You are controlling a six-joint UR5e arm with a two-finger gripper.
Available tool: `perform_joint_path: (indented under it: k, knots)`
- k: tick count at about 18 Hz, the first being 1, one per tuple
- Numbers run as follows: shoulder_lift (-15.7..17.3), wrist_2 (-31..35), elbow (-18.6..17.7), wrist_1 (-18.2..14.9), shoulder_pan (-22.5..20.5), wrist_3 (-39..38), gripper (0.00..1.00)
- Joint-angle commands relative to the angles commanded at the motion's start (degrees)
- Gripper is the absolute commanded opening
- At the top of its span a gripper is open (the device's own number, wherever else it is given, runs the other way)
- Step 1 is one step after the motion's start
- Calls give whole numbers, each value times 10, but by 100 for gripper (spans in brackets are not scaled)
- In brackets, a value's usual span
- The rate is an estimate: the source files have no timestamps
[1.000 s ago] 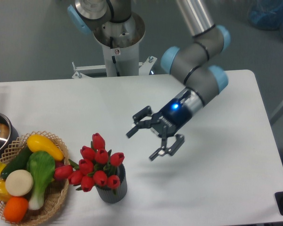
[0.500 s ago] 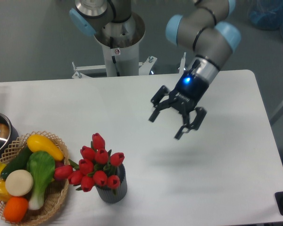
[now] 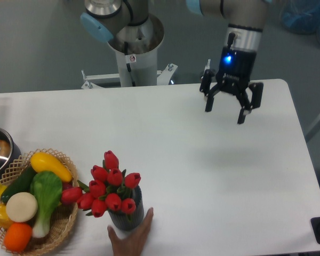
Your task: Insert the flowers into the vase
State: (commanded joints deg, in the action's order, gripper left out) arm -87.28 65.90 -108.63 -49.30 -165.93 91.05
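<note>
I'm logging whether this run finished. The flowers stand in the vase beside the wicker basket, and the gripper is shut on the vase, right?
Not quite. The camera view shows the gripper open and empty, far from the vase. The flowers do stand in it, beside the wicker basket.

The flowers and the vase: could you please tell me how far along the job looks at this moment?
Done, it seems: the flowers stand in the vase, buds above its mouth, beside the wicker basket. In hand: nothing; the gripper hangs open and empty over the far right of the table, well away from the vase. A person's hand touches the vase's base at the near edge. Nothing of the insertion appears left.
</note>
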Motion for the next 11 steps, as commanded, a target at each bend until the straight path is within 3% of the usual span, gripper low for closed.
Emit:
perform_joint_path:
  k: [6,11]
  knots:
    - [38,81,3,-62,-25,126,100]
    - [44,81,1,-68,-32,131,100]
